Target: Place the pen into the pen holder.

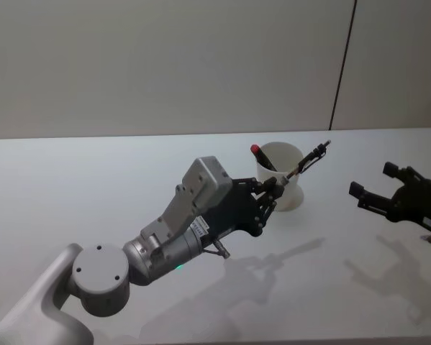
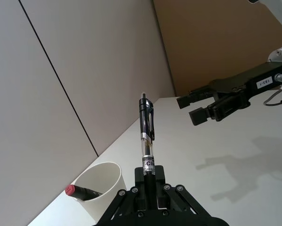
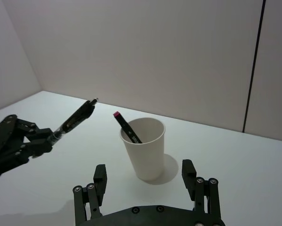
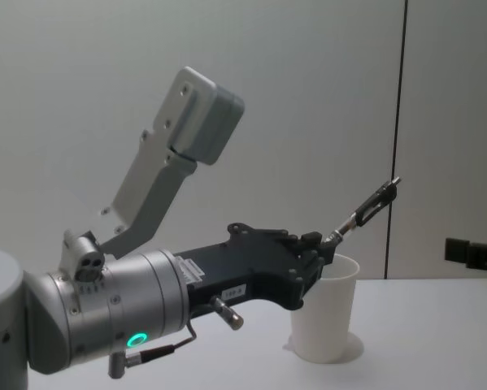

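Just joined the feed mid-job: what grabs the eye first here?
The left gripper, out over the middle of the table, is shut on a black pen that juts up at a slant, close beside the pen holder, a white paper cup, but not in it. A red-capped marker already leans inside that cup. The right gripper hangs open and empty off to the right.

1. Site type: a robot test lab or trial cell.
2. Work surface: a plain white table point(image 1: 71, 172) with a matte top.
3. Enclosure: flat, pale wall panels point(image 1: 165, 65) stand directly behind the table and meet at a thin dark vertical seam point(image 1: 344, 65).
4. Equipment: a grey robot arm point(image 4: 89, 325) carries a lit green status ring point(image 4: 136, 340).
5. Props: a plain white paper cup serves as the pen holder point(image 1: 291, 195).
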